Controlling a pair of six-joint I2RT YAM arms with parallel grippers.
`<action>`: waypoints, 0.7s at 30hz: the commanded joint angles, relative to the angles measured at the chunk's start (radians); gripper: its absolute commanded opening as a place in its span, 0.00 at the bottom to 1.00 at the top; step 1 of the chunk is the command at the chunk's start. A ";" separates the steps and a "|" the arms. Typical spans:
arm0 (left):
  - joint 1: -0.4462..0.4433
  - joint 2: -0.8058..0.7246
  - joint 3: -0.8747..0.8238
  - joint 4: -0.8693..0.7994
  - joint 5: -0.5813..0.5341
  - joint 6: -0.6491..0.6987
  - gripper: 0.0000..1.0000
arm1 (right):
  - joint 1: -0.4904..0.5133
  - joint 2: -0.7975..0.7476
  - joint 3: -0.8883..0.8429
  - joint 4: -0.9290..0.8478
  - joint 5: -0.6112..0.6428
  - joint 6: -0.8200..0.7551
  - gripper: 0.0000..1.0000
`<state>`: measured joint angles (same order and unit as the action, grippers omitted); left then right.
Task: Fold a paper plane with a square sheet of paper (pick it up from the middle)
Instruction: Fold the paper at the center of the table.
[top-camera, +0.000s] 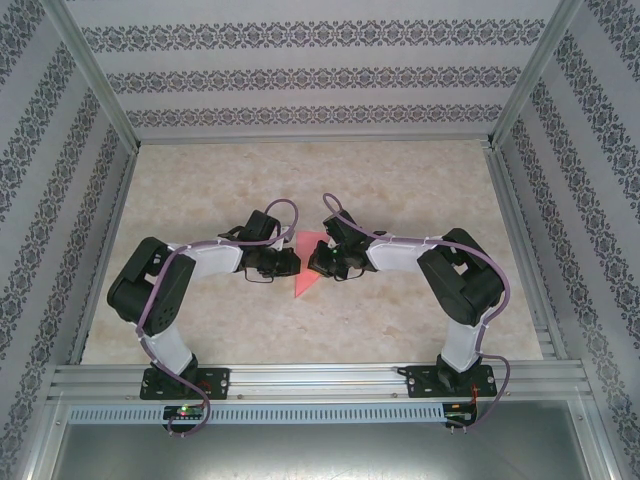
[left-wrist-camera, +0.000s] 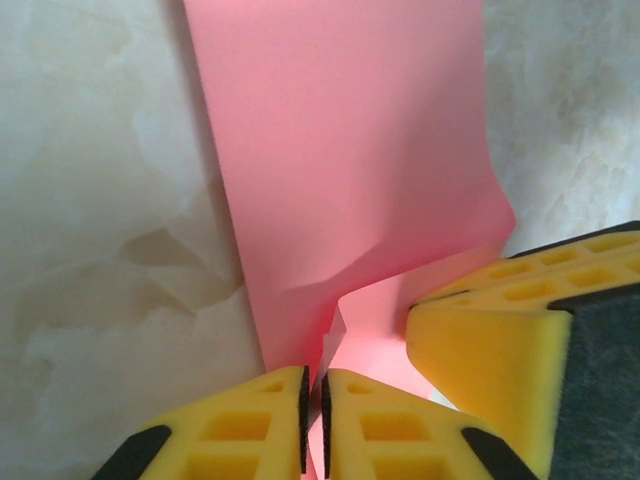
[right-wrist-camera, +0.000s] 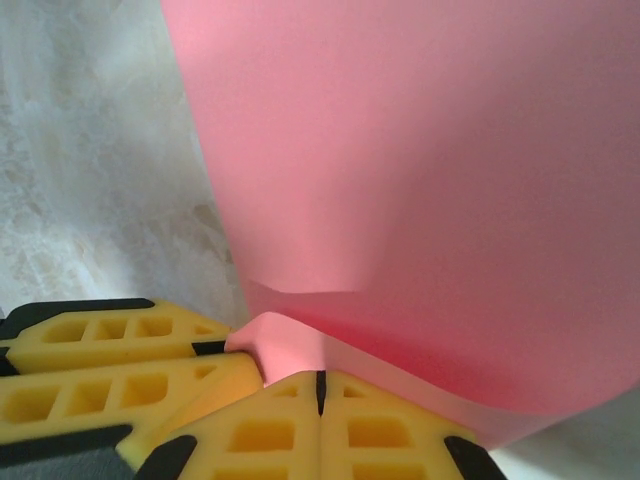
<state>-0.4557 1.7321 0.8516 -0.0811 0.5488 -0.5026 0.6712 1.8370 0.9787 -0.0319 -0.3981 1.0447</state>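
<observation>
"How does the sheet (top-camera: 306, 272) look?"

"Thin, salmon-pink, unmarked. From above it shows as 1 narrow triangle over the middle of the worktop (top-camera: 400, 200), its point toward my bases."

"Lying flat?"

"No. My left tool (left-wrist-camera: 314, 385) and right tool (right-wrist-camera: 320, 385) pinch 1 edge, just beside each other, and the paper buckles into a soft dent above the pinch."

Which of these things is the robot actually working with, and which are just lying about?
In the job:
- paper
- left fingers, shut on it
- right fingers, shut on it

Just surroundings (nothing loose is lying about):
- table
- walls
- frame
</observation>
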 joint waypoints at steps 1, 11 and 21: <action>0.015 0.008 0.028 0.027 0.006 0.020 0.11 | -0.006 -0.025 -0.013 0.012 0.005 0.003 0.03; 0.018 0.009 0.029 0.017 -0.027 0.015 0.05 | -0.007 -0.003 -0.019 -0.002 0.001 -0.008 0.03; 0.017 0.026 0.030 0.009 -0.026 0.012 0.04 | -0.007 0.011 -0.029 -0.004 0.005 -0.006 0.03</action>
<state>-0.4492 1.7428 0.8574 -0.0780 0.5373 -0.5011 0.6697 1.8374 0.9642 -0.0330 -0.3981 1.0443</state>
